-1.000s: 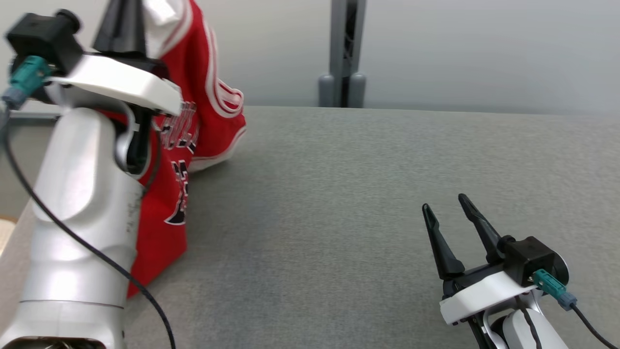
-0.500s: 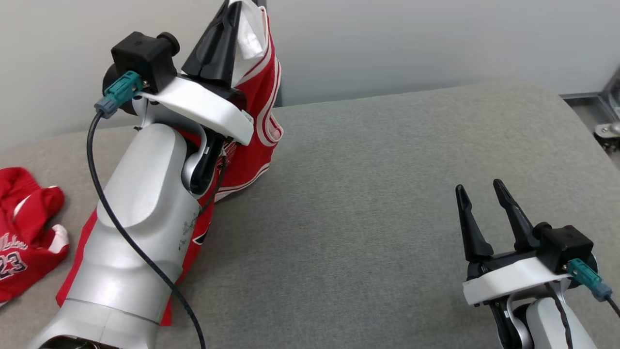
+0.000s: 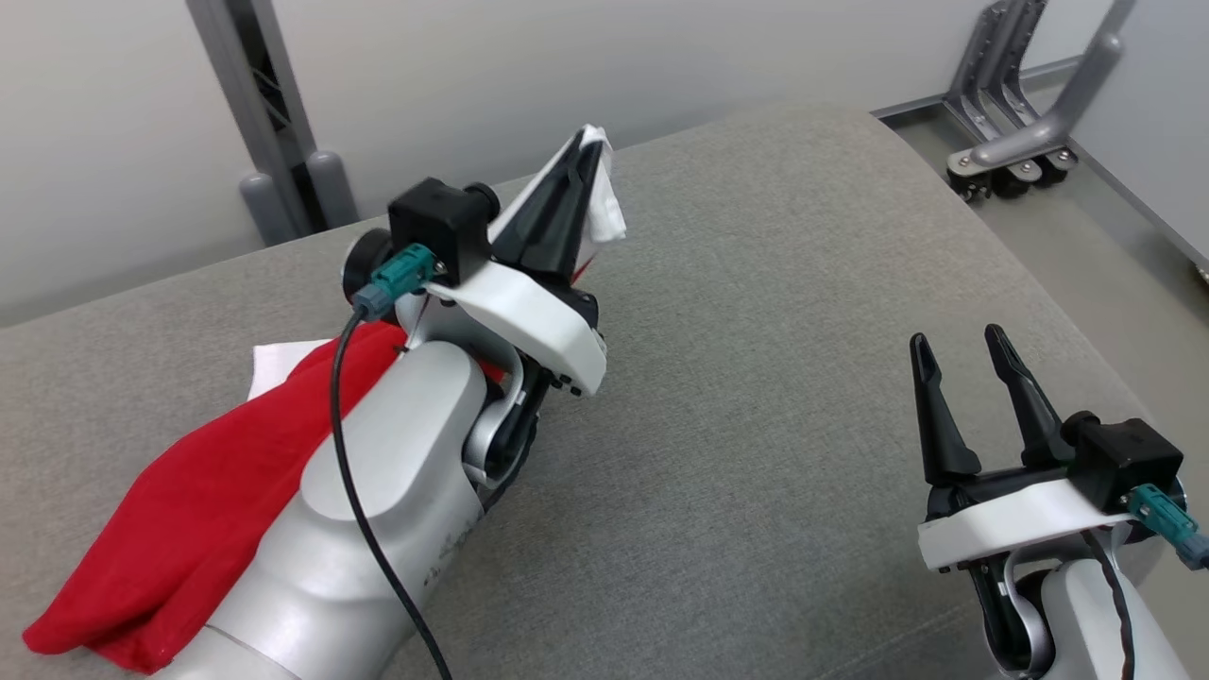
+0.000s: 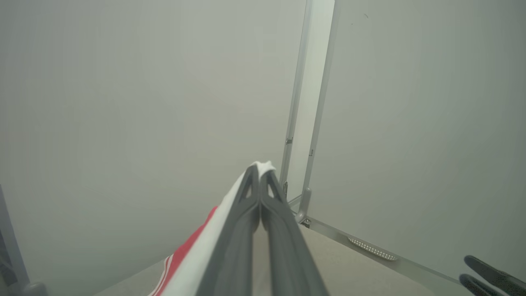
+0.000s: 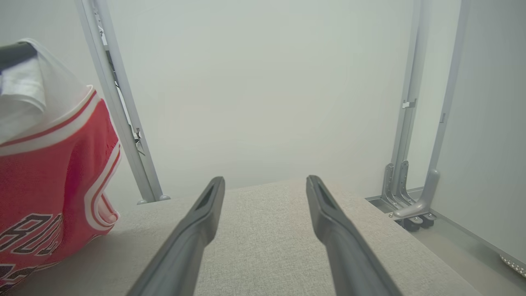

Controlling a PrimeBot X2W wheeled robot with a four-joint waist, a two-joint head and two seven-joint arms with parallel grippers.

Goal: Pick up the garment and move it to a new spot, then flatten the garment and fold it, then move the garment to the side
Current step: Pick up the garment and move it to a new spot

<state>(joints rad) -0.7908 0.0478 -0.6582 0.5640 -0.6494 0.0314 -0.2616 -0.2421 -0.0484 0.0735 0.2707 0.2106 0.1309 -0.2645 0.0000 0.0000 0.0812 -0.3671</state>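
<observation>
- Left gripper (image 3: 584, 161): fingers clamped on the white edge of the garment (image 3: 179, 519), high above the table (image 3: 756, 397).
- Right gripper (image 3: 954, 338): fingers wide apart, empty, over the table's right side.

I'm looking into a bare lab cell: pale wall panels (image 3: 491, 76), wheeled metal stands (image 3: 1013, 149), a grey cloth-covered tabletop (image 3: 756, 359).

Free passage over bare grey tabletop (image 3: 774, 397), centre to right. Blocked at left by raised left arm (image 3: 387, 472) and draped red garment (image 3: 161, 538). Beyond far edge: grey post (image 3: 264, 113), wheeled stand feet (image 3: 1011, 151).
</observation>
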